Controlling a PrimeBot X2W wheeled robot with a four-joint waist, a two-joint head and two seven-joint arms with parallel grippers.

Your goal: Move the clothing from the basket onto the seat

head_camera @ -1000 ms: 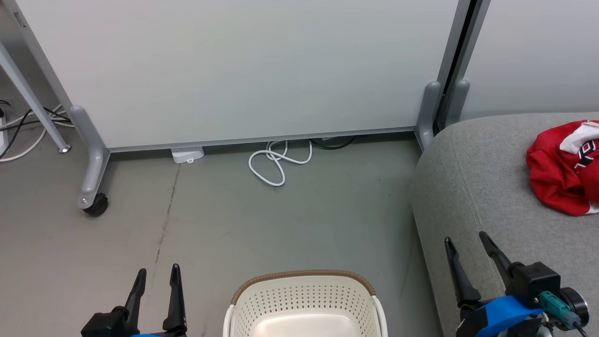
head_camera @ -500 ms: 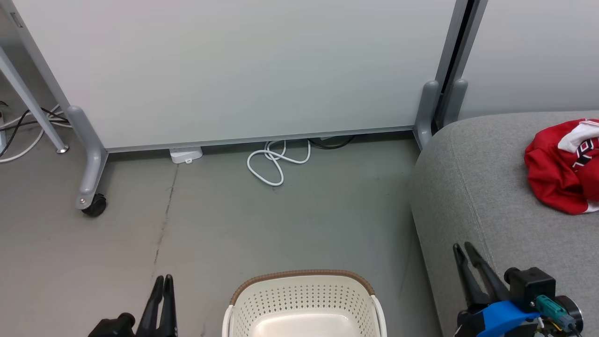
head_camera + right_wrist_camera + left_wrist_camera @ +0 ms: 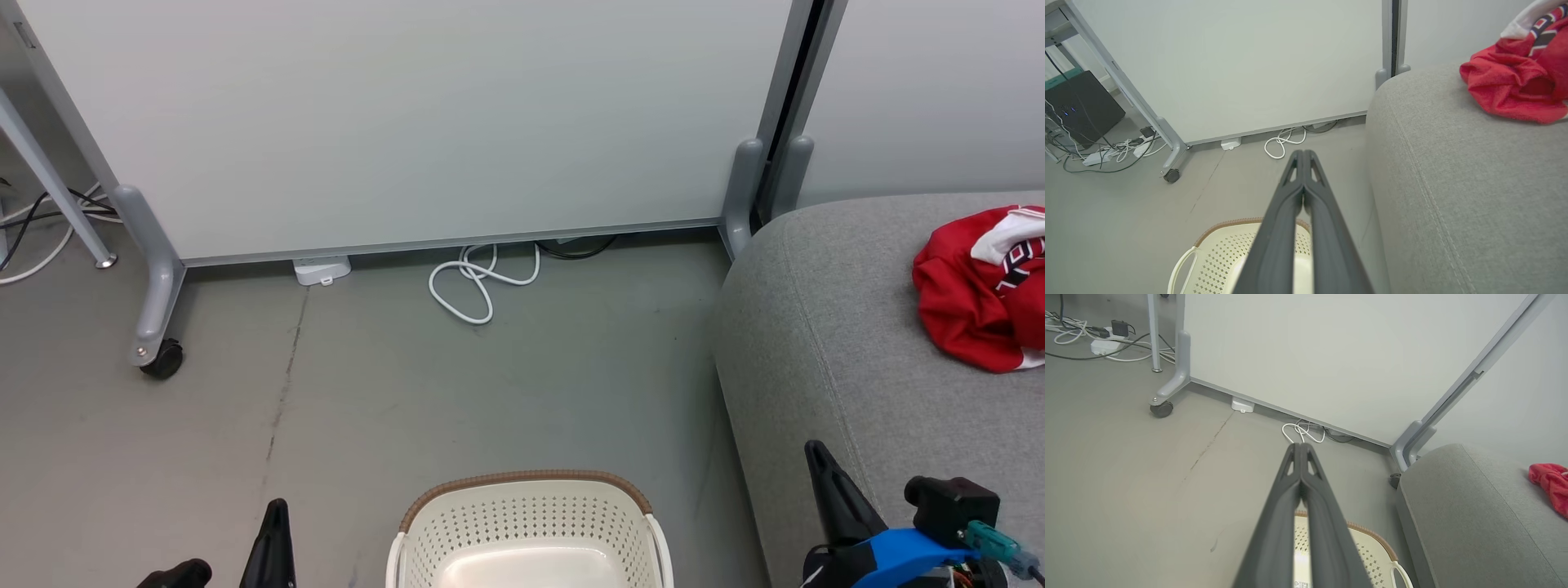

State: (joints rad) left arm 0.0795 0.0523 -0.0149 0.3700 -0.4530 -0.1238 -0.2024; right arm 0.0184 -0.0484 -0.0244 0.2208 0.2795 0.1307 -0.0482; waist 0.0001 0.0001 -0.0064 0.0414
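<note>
The red clothing (image 3: 976, 290) is seen bunched on the grey seat (image 3: 824, 327) — well apart from the basket (image 3: 526, 510) on the floor (image 3: 408, 384). The left gripper (image 3: 277, 510) and right gripper (image 3: 815, 457) are pressed closed with nothing held — one at each side of the basket.

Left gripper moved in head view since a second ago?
Yes. The left gripper has shut and dropped toward the bottom edge: its tips were level with the basket rim, now lower.
</note>
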